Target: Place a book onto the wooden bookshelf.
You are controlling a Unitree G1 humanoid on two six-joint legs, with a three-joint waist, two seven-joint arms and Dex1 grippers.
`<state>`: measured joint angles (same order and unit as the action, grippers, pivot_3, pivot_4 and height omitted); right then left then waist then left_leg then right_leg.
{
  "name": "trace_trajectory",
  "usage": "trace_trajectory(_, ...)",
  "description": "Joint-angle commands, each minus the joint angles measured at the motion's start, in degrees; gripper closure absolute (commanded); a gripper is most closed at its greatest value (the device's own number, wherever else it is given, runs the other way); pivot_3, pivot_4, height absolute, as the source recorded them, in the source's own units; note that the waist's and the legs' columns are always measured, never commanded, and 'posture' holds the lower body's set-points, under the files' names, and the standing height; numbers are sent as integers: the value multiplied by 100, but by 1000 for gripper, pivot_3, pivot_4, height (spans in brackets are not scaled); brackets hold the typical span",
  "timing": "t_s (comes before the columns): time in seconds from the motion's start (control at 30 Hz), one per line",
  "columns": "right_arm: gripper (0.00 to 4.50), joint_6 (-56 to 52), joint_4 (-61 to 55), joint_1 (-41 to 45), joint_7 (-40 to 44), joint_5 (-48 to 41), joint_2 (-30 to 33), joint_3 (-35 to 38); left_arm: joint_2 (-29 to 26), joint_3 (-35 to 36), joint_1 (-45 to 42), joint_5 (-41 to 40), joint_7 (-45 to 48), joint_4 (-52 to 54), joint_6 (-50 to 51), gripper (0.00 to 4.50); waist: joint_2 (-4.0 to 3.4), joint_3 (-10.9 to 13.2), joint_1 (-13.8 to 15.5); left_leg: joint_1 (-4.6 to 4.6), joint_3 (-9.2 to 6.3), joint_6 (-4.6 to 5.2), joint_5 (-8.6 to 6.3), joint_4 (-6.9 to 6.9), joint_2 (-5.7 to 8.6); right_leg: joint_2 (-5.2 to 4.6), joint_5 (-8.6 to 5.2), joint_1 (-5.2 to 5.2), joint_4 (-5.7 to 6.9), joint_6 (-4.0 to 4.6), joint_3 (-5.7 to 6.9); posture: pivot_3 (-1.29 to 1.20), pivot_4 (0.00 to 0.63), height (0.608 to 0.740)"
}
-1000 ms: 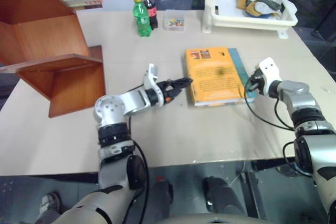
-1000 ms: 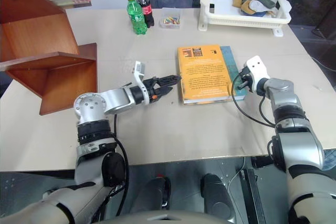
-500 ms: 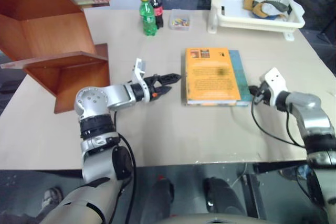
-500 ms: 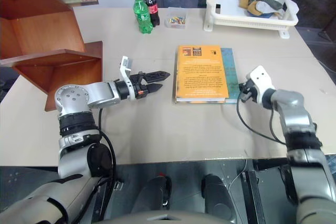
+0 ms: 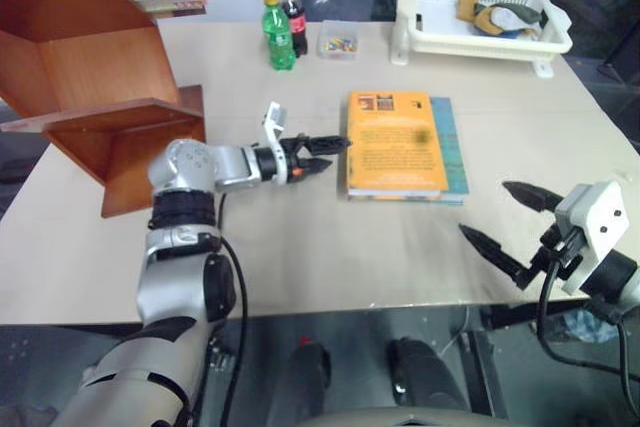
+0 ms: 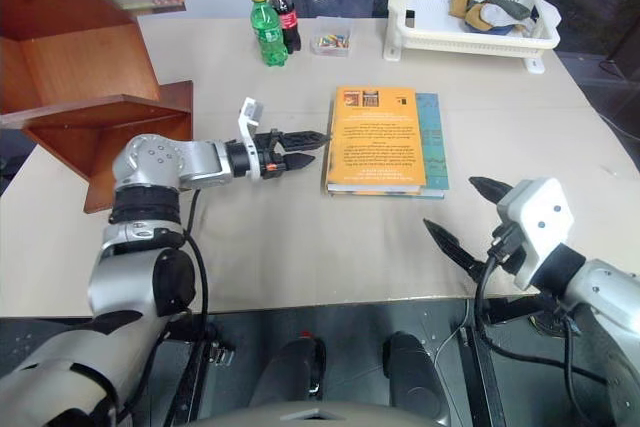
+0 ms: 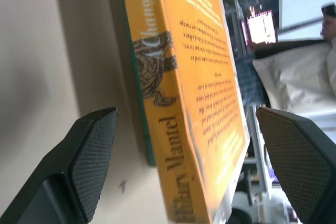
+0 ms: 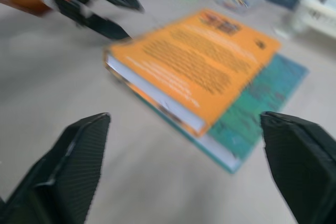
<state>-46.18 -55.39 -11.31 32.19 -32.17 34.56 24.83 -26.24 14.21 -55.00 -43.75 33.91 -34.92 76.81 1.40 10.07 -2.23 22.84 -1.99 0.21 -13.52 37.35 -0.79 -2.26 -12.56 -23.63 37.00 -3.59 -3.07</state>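
Our right gripper (image 5: 517, 229), a second ago beside the book (image 5: 397, 143) at mid-frame, has pulled back to the lower right with fingers now spread. Our left gripper (image 5: 330, 149) remains spread by the spine. The book lies on the teal book (image 5: 452, 137), well apart from the wooden bookshelf (image 5: 90, 77) at upper left.

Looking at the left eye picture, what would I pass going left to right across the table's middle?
wooden bookshelf → left gripper → orange book lying on a teal book → right gripper
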Motion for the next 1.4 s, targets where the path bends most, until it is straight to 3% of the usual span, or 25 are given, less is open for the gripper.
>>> trace_trajectory(0.03,25,-9,-185,-182,-283,8,-20,141,-568,-425,87,-8,1062,478,-17,0,0,0,2,0,2,0,0,0,1,-1,0,0,0,0,-1,0,150,740)
trace_trajectory(0.13,25,143,5,-254,-372,173,31,62,-1175,-912,511,-135,2173,1347,-167,0,-1,0,-5,4,4,0,0,-3,0,-1,-1,-5,-2,2,-4,0,150,740)
trace_trajectory(0.27,25,294,278,-274,-356,322,103,9,-1928,-1198,1509,-3,3505,2961,-1373,0,-2,0,6,6,9,0,0,-7,-7,-3,-1,-7,-9,3,-6,0,150,740)
trace_trajectory(0.43,25,532,663,-200,-199,422,258,-58,-2251,-740,2497,-55,4381,3808,-2641,0,-1,0,82,5,16,0,-1,-7,-12,-5,-15,-6,-13,27,-6,0,150,740)
trace_trajectory(0.67,25,542,1217,255,-244,588,453,-313,-2456,-327,2736,-519,4993,3912,-2829,0,0,1,142,7,17,2,-1,2,-14,-1,-27,-5,-13,9,-5,0,150,740)
trace_trajectory(0.87,25,344,2454,1405,-824,1195,480,-844,-2399,-218,2712,-499,4915,3751,-2939,0,-1,2,120,6,21,2,-1,2,-18,5,-25,-6,-13,10,-8,0,150,740)
trace_trajectory(0.97,25,612,4430,2888,-1168,1730,266,-1392,-2435,-261,2773,-475,5090,3769,-3043,0,5,4,33,3,28,2,-1,3,-21,8,-22,-6,-13,13,-14,0,150,740)
trace_trajectory(1.1,1111,1666,7143,4518,-1033,2369,11,-2021,-2447,-233,2837,-440,5083,3810,-3124,0,-1,13,-17,-1,31,4,0,8,-27,19,-12,-5,-11,29,-20,0,150,740)
trace_trajectory(1.2,2614,2737,9213,5593,-905,2884,-203,-2443,-2493,-116,3028,-443,4991,3944,-3173,0,-5,17,-37,4,32,4,0,-9,-30,25,1,-13,-14,10,-24,0,150,740)
trace_trajectory(1.33,4392,3850,11094,6468,-900,3294,-451,-2707,-2498,85,3317,-519,4768,4197,-3178,0,-8,19,-35,27,36,3,-1,-29,-31,22,0,-41,-23,13,-27,0,150,740)
trace_trajectory(1.4,4454,4228,11631,6715,-805,3398,-570,-2752,-2497,185,3435,-541,4654,4290,-3177,0,-8,18,-30,47,36,1,-1,-29,-31,20,0,-59,-25,13,-26,0,150,740)
